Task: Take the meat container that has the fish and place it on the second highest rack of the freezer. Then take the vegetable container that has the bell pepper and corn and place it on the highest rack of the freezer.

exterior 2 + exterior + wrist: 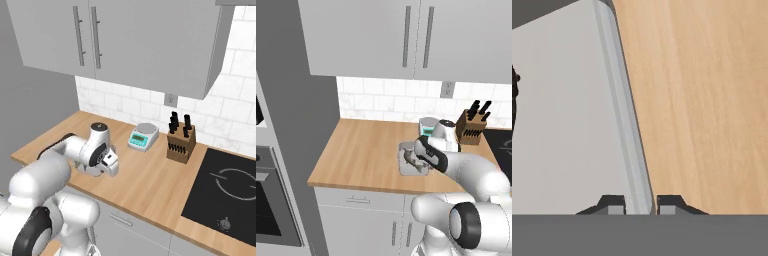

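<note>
Pinching the rim of the meat container (572,125), the tool (641,206) has its two finger tips (614,206) pressed close w/ the tray's raised grey edge between them, one tip inside the tray, the other over the wood. Hand view looks along that rim: pale tray floor on one side, bare wooden table (702,100) on the other, a dark bit at the frame edge too cropped to name.

Left base view: container (412,161) lies flat on the table (361,150), near the front edge, just beside the arm's wrist. Fish (411,159) lies inside it, grey-brown, partly hidden by the wrist. Tool (422,150) is down at the tray's far-right side; its tips are hidden by the hand there.

Behind the tray, near the tiled wall: a small kitchen scale (428,126) w/ teal front, and a knife block (472,127) to its right, well apart from the tray. Black cooktop (501,145) at the table's right end. White wall cupboards (406,37) above. Tall grey panel (296,110) at left, oven (268,200) below it.

Right base view: arm bends low over the table (150,185), hand (107,162) pointing down toward the front-left part; tray is hidden behind the arm. Scale (142,136), knife block (181,140) and cooktop (230,190) sit to the right.
</note>
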